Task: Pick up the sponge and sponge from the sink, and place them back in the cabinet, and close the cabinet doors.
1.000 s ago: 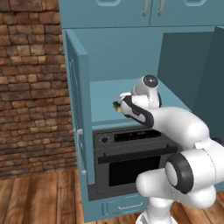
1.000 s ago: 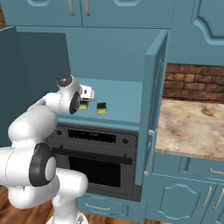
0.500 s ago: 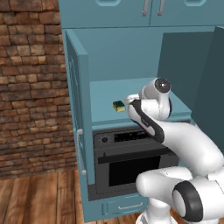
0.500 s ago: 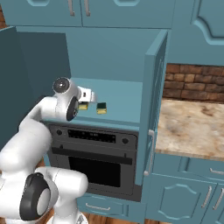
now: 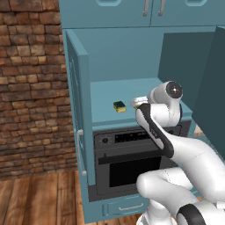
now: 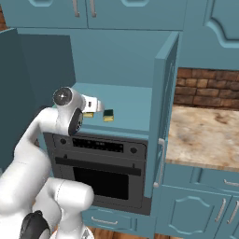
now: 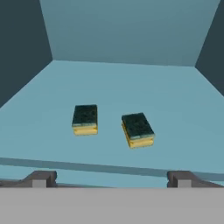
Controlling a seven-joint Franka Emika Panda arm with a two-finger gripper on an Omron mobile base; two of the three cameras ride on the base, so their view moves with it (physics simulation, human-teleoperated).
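On the flat matte teal shelf of the tall teal-blue cabinet lie two small rectangular sponges, each a soft yellow block with a rough dark green scouring face turned up. In the hand view the left sponge sits at about 9 o'clock of the right sponge, near it but apart, and the right one is turned slightly askew. Both rest towards the front of the shelf, with the smooth back wall at 12 o'clock.

The two-finger gripper hangs just outside the shelf's front lip, its small dark fingertips spread wide and grasping nothing, both sponges lying free beyond them. In the left base view one sponge shows at 9 o'clock of the white wrist, near it; in the right base view a sponge lies at 3 o'clock of the wrist.

The tall teal cabinet doors stand open: the left door with its slim silver handle, and the right door. Below the shelf sits the glossy black built-in oven. Rough red-brown brick wall flanks the cabinet, and a tan marble counter lies at 3 o'clock.
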